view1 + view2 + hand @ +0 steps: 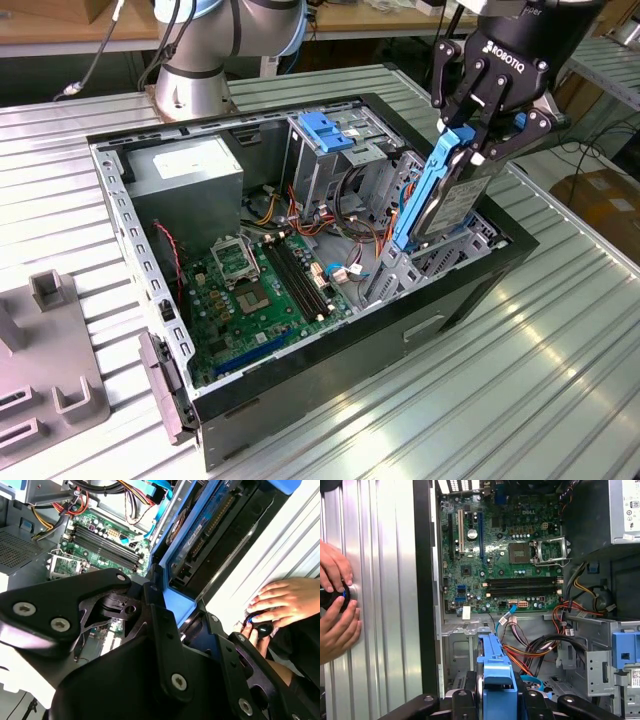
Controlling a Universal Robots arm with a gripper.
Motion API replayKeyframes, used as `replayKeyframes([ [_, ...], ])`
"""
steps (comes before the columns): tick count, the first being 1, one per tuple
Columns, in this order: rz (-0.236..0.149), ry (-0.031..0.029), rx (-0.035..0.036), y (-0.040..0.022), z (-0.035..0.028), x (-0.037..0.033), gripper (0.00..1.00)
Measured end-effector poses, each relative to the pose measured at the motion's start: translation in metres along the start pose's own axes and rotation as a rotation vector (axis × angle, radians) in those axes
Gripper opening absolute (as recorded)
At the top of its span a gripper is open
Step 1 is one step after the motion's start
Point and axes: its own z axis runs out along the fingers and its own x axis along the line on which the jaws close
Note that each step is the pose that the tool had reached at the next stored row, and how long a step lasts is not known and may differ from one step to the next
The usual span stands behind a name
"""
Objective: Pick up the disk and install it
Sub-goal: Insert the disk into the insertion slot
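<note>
With the tool (470,150) clamped on the disk (438,200), tilted on edge at 3 o'clock in the case (350,372) in the exterior view, lower end at the metal cage (392,276), could jam there or snag nearby cables (350,225) if pushed askew.

The disk (450,195) is held on edge and steeply tilted, clamped at its upper end by the closed pincer (468,140). A grey metal body with a printed label is seen, framed by a bright blue rail. Its lower end is dipped into the open case (330,372), near the wall on the exterior view's right.
</note>
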Motion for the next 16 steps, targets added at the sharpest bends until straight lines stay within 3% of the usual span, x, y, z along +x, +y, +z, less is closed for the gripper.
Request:
replayKeyframes([
  [16,0.0,0.0001,0.0,0.0,0.0024,0.0,0.37],
])
